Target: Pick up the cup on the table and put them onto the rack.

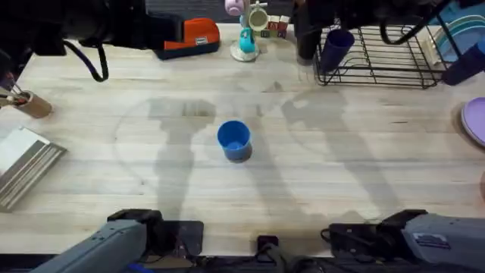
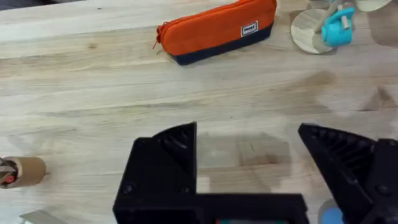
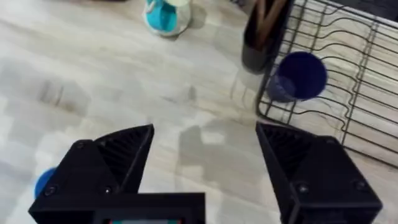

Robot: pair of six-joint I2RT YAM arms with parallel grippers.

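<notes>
A light blue cup (image 1: 233, 140) stands upright near the middle of the table (image 1: 114, 106); its edge also shows as the blue cup (image 3: 45, 183) low beside my right fingers. The black wire rack (image 1: 383, 57) sits at the far right, with a dark blue cup (image 1: 337, 45) hung on its near-left corner, seen again as the dark cup (image 3: 298, 76). My left gripper (image 2: 247, 134) is open above bare wood, facing the orange case. My right gripper (image 3: 205, 129) is open over the table between the blue cup and the rack (image 3: 348, 81), holding nothing.
An orange pencil case (image 1: 198, 36) and a pastel mug tree (image 1: 246, 34) stand at the back. A black utensil holder (image 1: 305, 38) sits beside the rack. A purple plate (image 1: 476, 121) lies at the right edge, a brown pen holder and a metal tray (image 1: 26, 163) at the left.
</notes>
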